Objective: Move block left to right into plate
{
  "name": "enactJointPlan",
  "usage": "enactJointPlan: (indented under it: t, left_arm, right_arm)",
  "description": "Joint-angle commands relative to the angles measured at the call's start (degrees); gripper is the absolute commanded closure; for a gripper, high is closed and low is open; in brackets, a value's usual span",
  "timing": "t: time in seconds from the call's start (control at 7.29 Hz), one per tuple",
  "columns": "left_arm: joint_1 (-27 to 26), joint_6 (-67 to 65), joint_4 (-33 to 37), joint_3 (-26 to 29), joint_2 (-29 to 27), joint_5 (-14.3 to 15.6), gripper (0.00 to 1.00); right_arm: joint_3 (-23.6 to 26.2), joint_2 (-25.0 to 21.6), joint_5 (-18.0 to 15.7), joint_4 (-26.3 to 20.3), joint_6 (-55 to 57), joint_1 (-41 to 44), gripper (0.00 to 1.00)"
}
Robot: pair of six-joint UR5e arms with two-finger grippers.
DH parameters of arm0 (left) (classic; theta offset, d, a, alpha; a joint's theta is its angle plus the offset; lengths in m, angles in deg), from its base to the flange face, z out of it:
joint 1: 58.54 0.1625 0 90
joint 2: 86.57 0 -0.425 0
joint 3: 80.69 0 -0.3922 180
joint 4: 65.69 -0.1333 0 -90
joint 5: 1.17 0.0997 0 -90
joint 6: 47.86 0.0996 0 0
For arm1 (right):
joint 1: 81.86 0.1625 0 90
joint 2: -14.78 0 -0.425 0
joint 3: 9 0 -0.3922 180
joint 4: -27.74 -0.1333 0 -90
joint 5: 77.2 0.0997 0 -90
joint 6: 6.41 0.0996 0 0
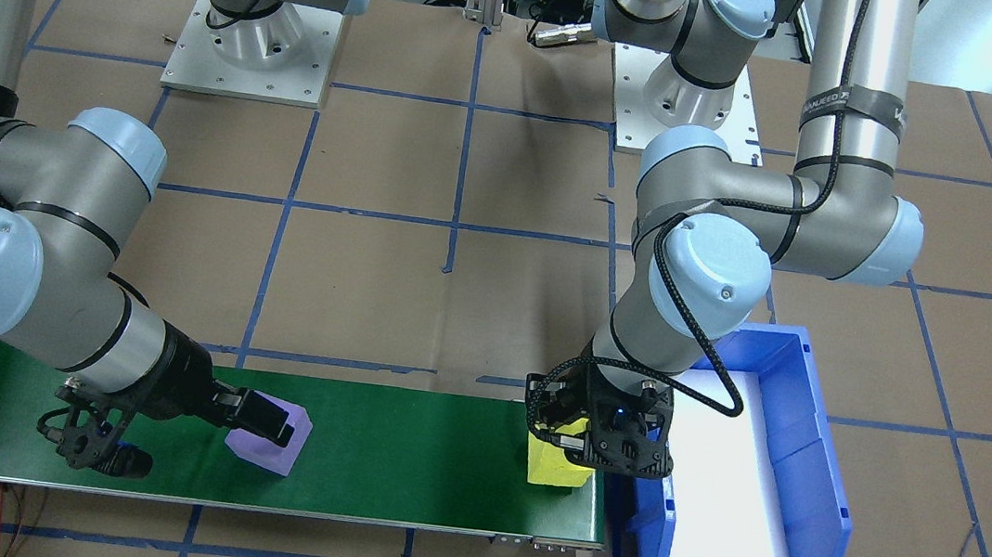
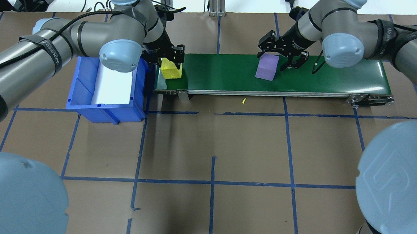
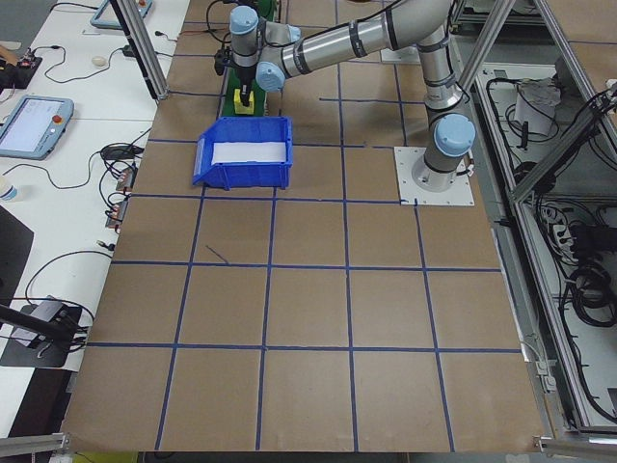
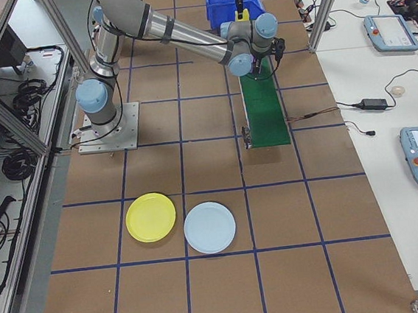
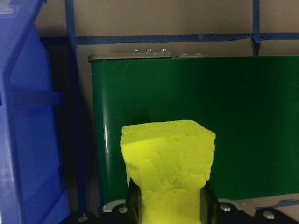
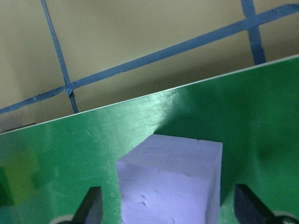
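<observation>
My left end effector (image 1: 575, 446) pinches the soft yellow foam cube (image 5: 168, 175), apparently denting it; my right end effector (image 2: 282, 58) straddles the purple foam cube (image 2: 267, 67), jaws wide.

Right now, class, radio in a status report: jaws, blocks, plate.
Left gripper jaws shut on yellow block, belt's bin end. Right gripper jaws open astride purple block. Yellow plate bare, beyond the belt's far end. Nothing blocking.

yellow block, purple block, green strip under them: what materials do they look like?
Yellow block: likely soft foam, matte, with a pitted, lumpy face, pinched in where the left pincer squeezes it.
Purple block: likely the same foam, matte and faintly dimpled.
Green strip: smooth, glossy sheet, probably plastic or rubber belt; it shows glare streaks.
</observation>
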State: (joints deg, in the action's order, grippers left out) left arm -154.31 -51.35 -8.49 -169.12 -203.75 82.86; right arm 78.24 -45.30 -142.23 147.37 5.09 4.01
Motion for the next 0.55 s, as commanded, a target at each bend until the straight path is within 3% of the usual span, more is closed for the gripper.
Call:
enactJointPlan:
  t: [0.0,0.14,0.27,0.41]
  left_arm:
    - [-0.04,-0.02,-0.43,1.40,1.24,1.38,0.00]
    - [-0.04,-0.11,0.27,1.58,3.34,2.70,0.00]
    - [0.05,0.06,4.98,1.67,7.19,9.58,0.00]
    - [1.62,0.59,12.25,1.50,11.58,9.91,0.00]
  right_arm:
    - [0.73,2.58,-3.84,4.87,-0.85,0.00,0.01]
    - [0.65,2.52,-9.10,5.60,-5.56,0.00,0.25]
    - [-0.14,1.73,-15.68,5.17,-12.39,-0.09,0.65]
    - [-0.15,-0.89,-20.36,4.91,-18.20,-0.09,0.69]
